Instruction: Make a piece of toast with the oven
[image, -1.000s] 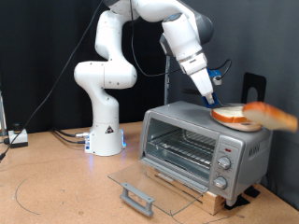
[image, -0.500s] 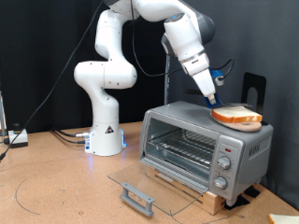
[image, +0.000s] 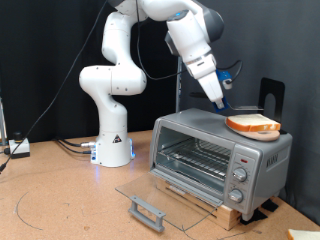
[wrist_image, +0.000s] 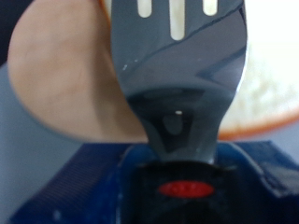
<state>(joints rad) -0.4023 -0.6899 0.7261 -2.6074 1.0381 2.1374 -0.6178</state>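
**Toast sits on top of the oven, spatula just above it**

The toast (image: 253, 124) lies flat on a round wooden plate on the roof of the oven (image: 218, 159), near the exterior view's right end. It is not inside yet. The oven door (image: 163, 199) hangs wide open, down by the worktop (image: 60, 200), and the rack (image: 196, 157) inside looks bare.

The gripper (image: 221, 96) hangs in the air just above the oven, beside the toast on the exterior view's left. A grey spatula (wrist_image: 177, 65) sticks out from it. The fingers seem closed on the spatula's handle, but the spot is dark and small, so I cannot tell for sure.

What could go wrong: the toast is close to the roof's edge. If the spatula pushes it sideways and does not slide under it, the toast could slip off the oven. If the spatula tilts while it carries the toast, the toast could fall on the open door or the worktop.

The wrist view shows the spatula blade up close, with its slots, and the pale toast with its brown crust right behind it. It does not show the oven door or rack. The exterior view shows the whole oven and the arm (image: 120, 75), but the spatula is only a tiny dark shape there.
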